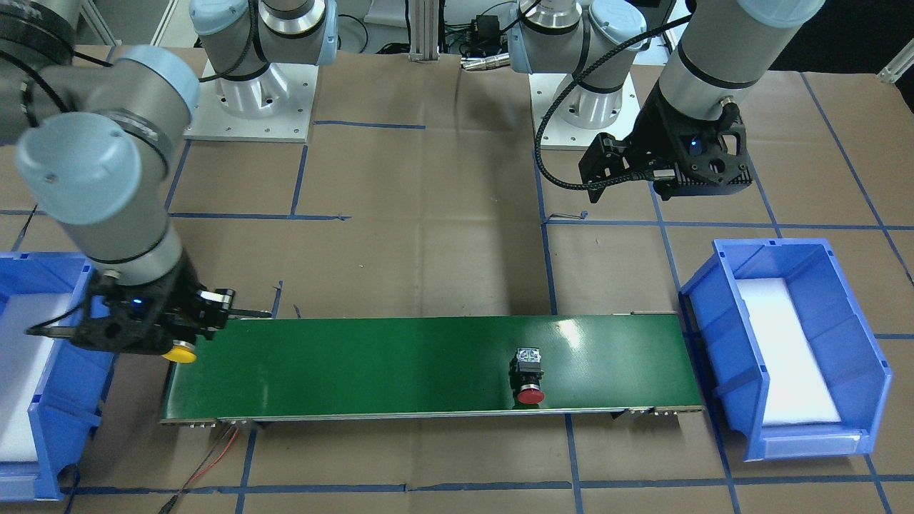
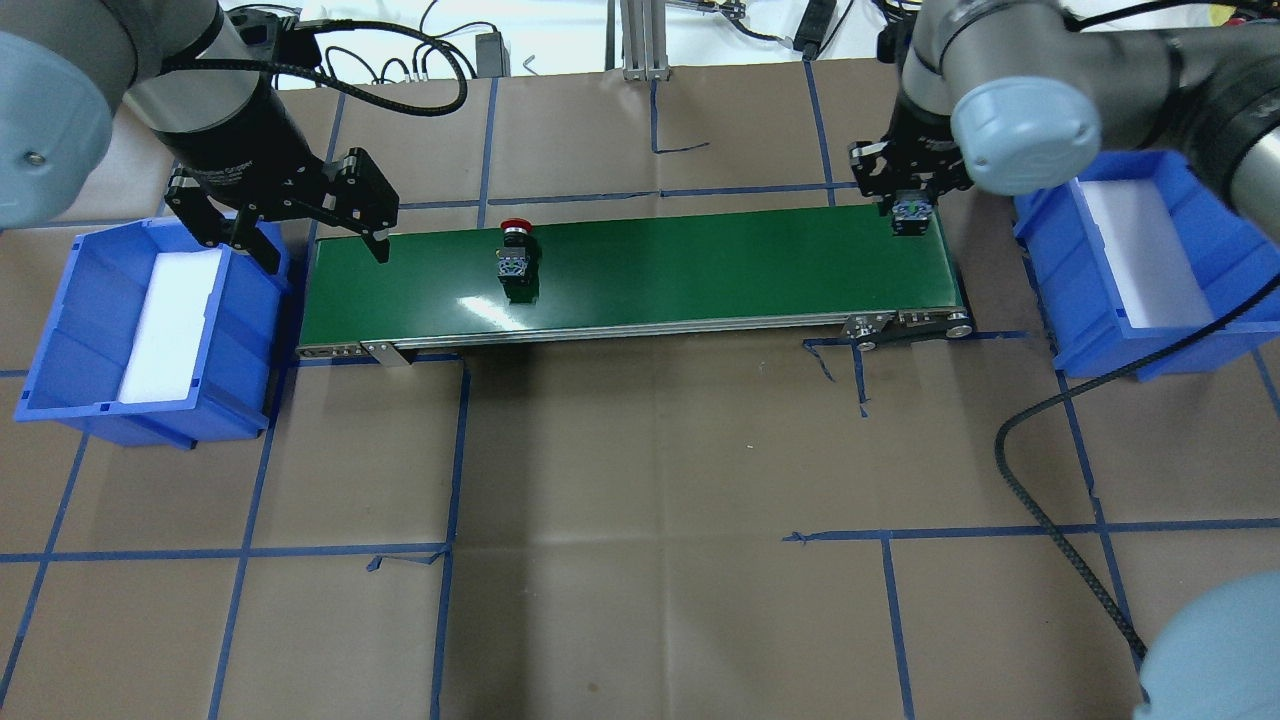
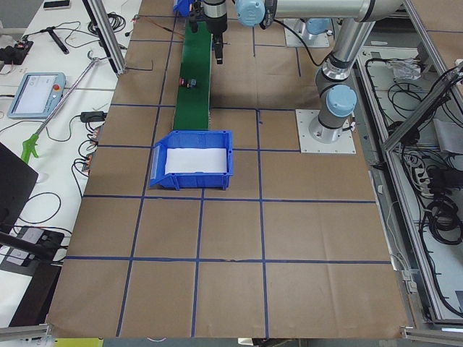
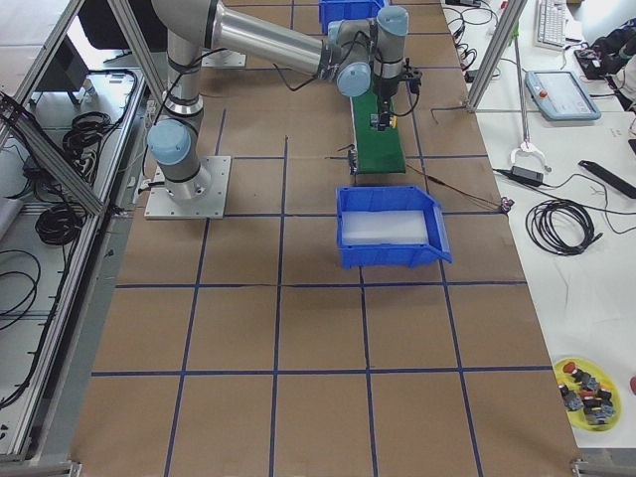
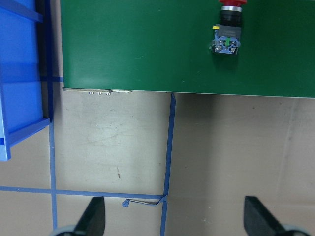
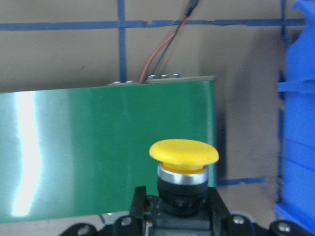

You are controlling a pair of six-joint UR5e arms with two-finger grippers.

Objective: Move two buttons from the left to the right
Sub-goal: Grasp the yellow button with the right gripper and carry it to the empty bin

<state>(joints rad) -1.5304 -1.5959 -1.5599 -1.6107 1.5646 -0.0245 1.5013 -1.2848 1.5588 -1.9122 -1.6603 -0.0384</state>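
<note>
The yellow-capped button (image 6: 183, 174) and the red-capped button (image 1: 530, 377) are bodied in black-grey. The belt (image 1: 371, 364) is coloured green and the bins (image 1: 857, 353) blue. The brown table (image 2: 650, 470) is gridded with blue tape.

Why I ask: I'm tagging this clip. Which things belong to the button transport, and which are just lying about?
Job: yellow mushroom-cap push button, red mushroom-cap push button, green conveyor belt, left blue plastic bin, right blue plastic bin.
Lying about: screen-faced control pendant, coiled black cable, yellow dish of small parts.

Red btn (image 2: 516, 255) on green belt (image 2: 700, 270), L half
</note>
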